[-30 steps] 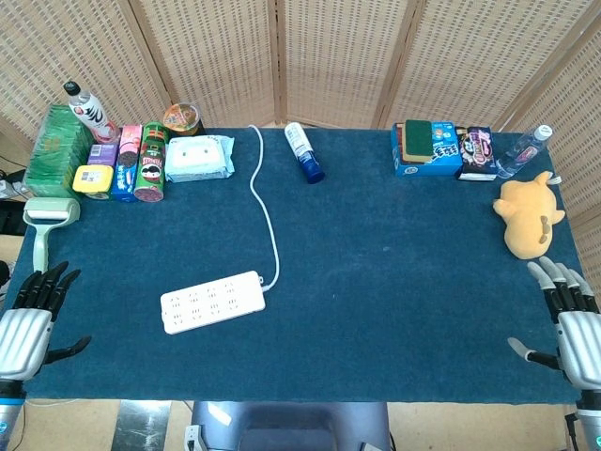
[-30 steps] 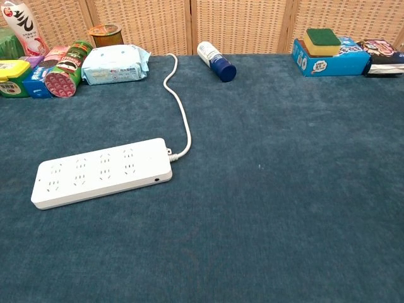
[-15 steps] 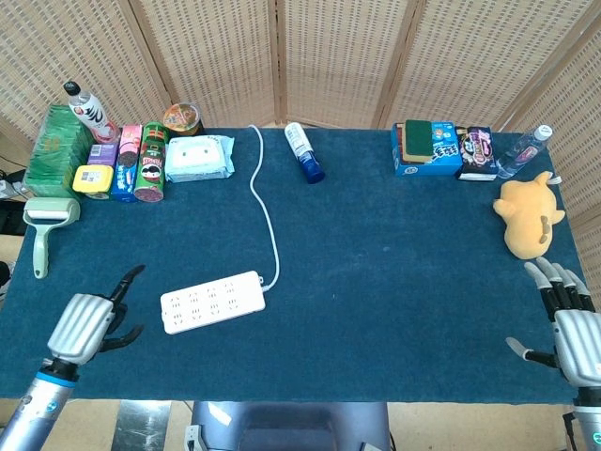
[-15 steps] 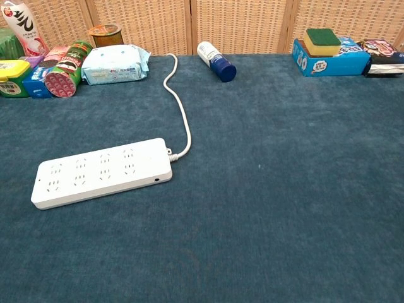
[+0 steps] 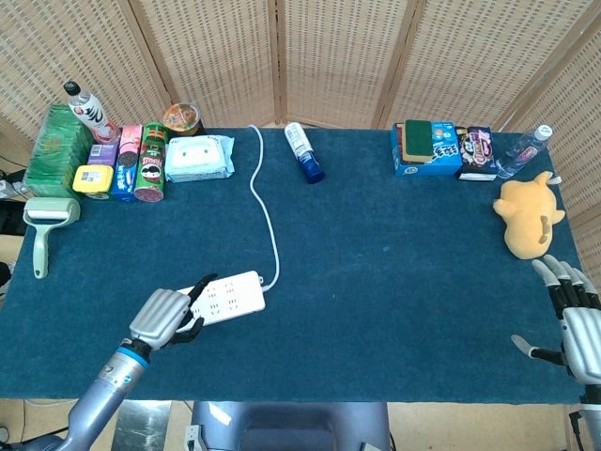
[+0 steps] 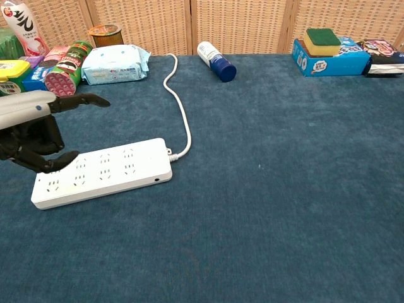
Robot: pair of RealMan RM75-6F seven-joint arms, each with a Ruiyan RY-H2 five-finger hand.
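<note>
While the right hand (image 5: pixel 575 319) lies open beyond the plush toy (image 5: pixel 526 215), the left hand (image 5: pixel 167 316), fingers partly closed and empty, moves over the power strip (image 6: pixel 104 172).

A cluster of snacks is parked at the table's (image 5: pixel 394 310) 10 o'clock corner: a green chips can (image 5: pixel 150 171), a wet wipes pack (image 5: pixel 198 158) and a small yellow tub (image 5: pixel 88 179). A lint roller (image 5: pixel 47 225) is laid at 9 o'clock. A blue-capped bottle (image 5: pixel 303 152) is tipped over at 12. A yellow plush toy (image 5: pixel 527 214) is seen at 3 o'clock.
</note>
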